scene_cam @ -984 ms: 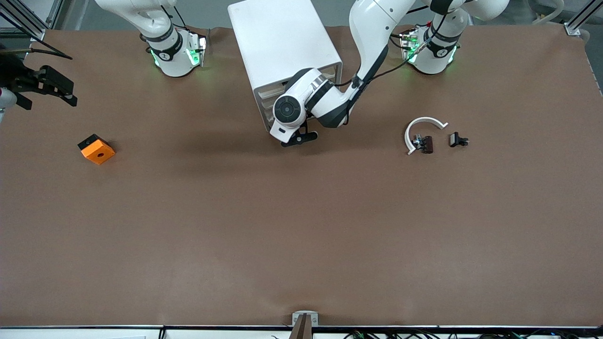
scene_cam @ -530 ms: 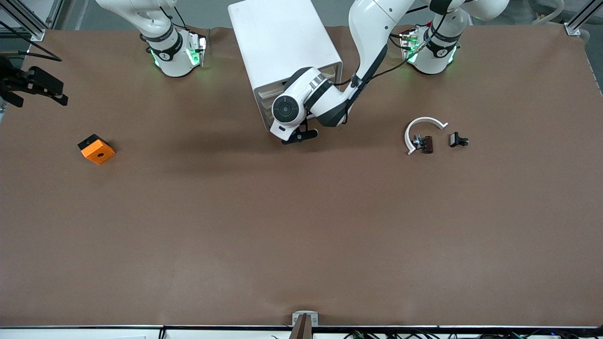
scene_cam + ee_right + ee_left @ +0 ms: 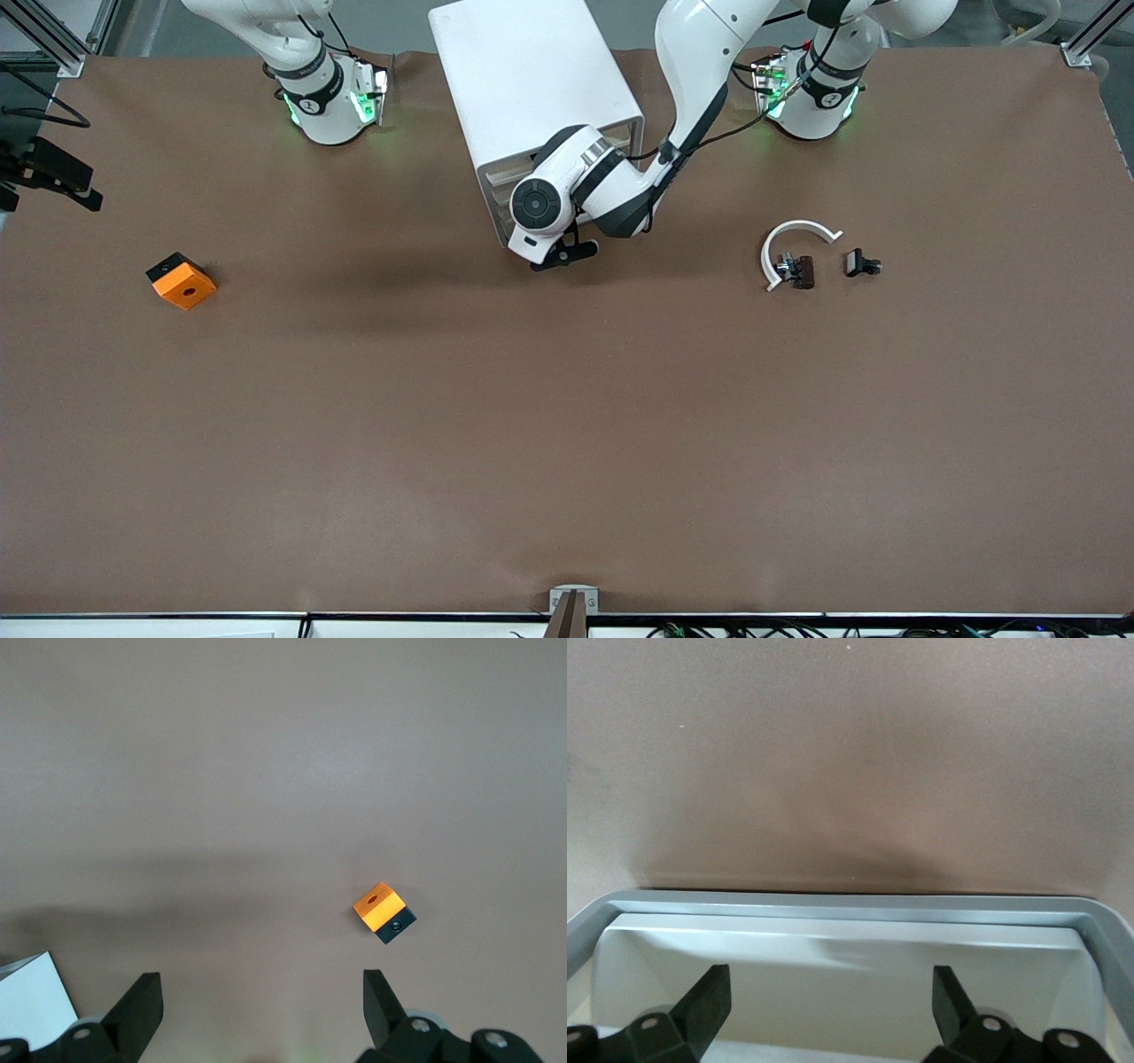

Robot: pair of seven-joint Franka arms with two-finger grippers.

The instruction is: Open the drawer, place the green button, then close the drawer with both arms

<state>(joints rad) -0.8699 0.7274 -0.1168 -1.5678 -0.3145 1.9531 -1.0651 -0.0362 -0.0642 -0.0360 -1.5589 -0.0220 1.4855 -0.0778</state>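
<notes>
The white drawer cabinet [image 3: 532, 80] stands between the two arm bases. My left gripper [image 3: 563, 255] is at the cabinet's front, open. In the left wrist view the left gripper [image 3: 830, 992] has its fingers spread over the pale front of a closed drawer in the cabinet's grey frame [image 3: 850, 906]; nothing is between them. My right gripper [image 3: 53, 173] hangs in the air over the table at the right arm's end, open and empty. In the right wrist view the right gripper [image 3: 261, 992] is over the table, with the orange block in view. The button is out of view.
An orange block [image 3: 182, 281] [image 3: 379, 902] with a round hole lies toward the right arm's end. Toward the left arm's end lie a white curved piece [image 3: 793, 241] and two small dark clip parts [image 3: 800, 271] [image 3: 861, 263]. A white corner [image 3: 31, 1001] shows beside the right gripper.
The right gripper has drifted outward toward the table edge at its own end. The left gripper has shifted slightly closer to the cabinet front. Both stay open.
</notes>
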